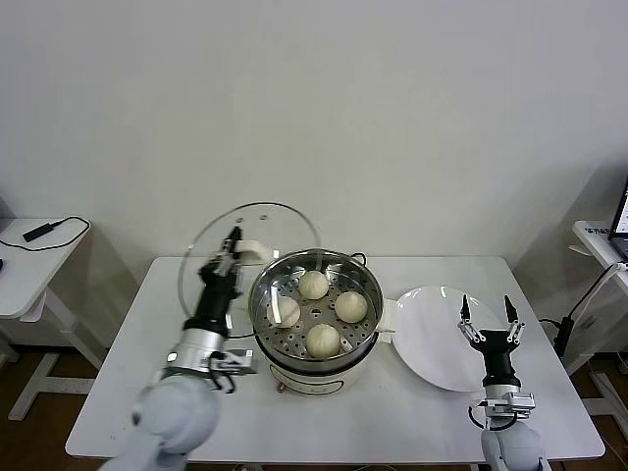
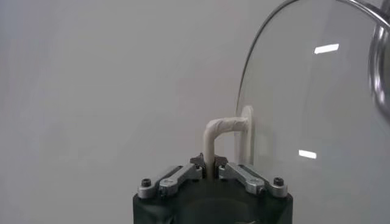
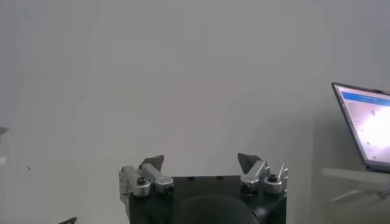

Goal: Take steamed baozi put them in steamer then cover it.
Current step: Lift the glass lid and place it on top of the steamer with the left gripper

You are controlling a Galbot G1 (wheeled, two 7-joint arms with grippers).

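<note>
Several cream-white baozi (image 1: pixel 314 285) lie on the perforated tray inside the steel steamer (image 1: pixel 363 271) at the table's middle. My left gripper (image 1: pixel 234 245) is shut on the white handle (image 2: pixel 214 135) of the round glass lid (image 1: pixel 211 257), held upright on edge just left of the steamer, above the table. The lid (image 2: pixel 317 115) shows at a slant in the left wrist view. My right gripper (image 1: pixel 488 314) is open and empty, pointing up over the white plate (image 1: pixel 437 334); its fingertips (image 3: pixel 154 162) stand wide apart.
The empty white plate lies right of the steamer. A white side table with a black cable (image 1: pixel 39 233) stands at far left, another table with a laptop (image 3: pixel 365 125) at far right. The white table's front edge (image 1: pixel 334 453) is near me.
</note>
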